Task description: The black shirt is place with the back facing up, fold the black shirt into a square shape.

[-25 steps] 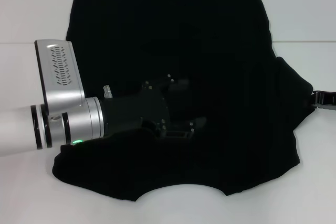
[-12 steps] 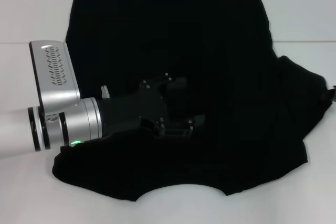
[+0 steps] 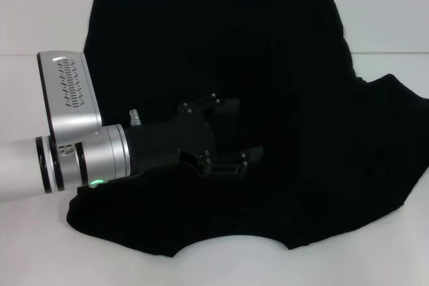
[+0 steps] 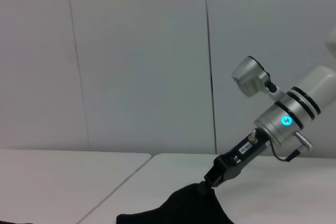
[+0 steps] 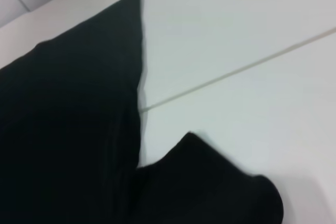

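Left tool (image 3: 224, 159) lies low over the shirt (image 3: 221, 51), near its middle and toward the near edge, wrist coming in from the left; black on black, but its fingers are spread wide open. Right tool (image 4: 216, 177) shows only in the left wrist view, at the shirt's right sleeve, pinching a raised peak of cloth; it lies off the right edge of the head view. The shirt is spread flat on the white worktop (image 3: 40, 18), long axis running near to far, curved neckline at the near edge, right sleeve drawn out to the right. The sleeve lies well right of the left tool, so the right arm is plainly the nearer one for folding it inward. The cloth is soft, matte, plain, with faint creases; the worktop is smooth with a thin seam.
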Motion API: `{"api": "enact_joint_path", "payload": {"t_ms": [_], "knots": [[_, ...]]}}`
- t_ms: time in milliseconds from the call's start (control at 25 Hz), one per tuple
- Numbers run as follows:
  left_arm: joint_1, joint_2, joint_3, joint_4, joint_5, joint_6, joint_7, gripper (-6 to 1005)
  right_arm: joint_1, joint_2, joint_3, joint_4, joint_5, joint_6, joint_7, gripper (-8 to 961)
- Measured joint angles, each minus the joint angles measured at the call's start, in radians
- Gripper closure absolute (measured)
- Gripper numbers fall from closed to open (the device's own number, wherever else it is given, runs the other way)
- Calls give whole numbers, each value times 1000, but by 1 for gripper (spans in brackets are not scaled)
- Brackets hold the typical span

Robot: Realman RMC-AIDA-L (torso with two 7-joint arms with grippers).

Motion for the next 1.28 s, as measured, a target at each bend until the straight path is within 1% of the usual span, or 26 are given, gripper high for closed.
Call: {"api": "enact_joint_path", "payload": {"t_ms": [120,320,560,760,920,1040,1120,1280], "knots": [[-1,0,1,1,0,1,-6,66,0,0,18,0,0,16,-12,947],[-3,0,1,1,0,2,-14,66,15,0,17,0,1,28,-22,948],[-3,0,2,1,0,2,-15,67,63,12,4,5,1,10,-30,948],[-2,1,2,1,0,1,-18,66,125,33,-49,0,1,-69,-40,947],[-1,2,2,1,0,-3,-31,66,178,48,-139,0,-1,-144,-47,947],[-1,2,1,1,0,-3,-31,66,204,59,-218,4,-4,-158,-28,947],[-1,2,1,1,0,-3,-32,66,213,64,-253,6,-5,-149,-9,947],[-1,2,1,1,0,-3,-32,67,221,66,-264,9,-5,-136,17,948]]}}
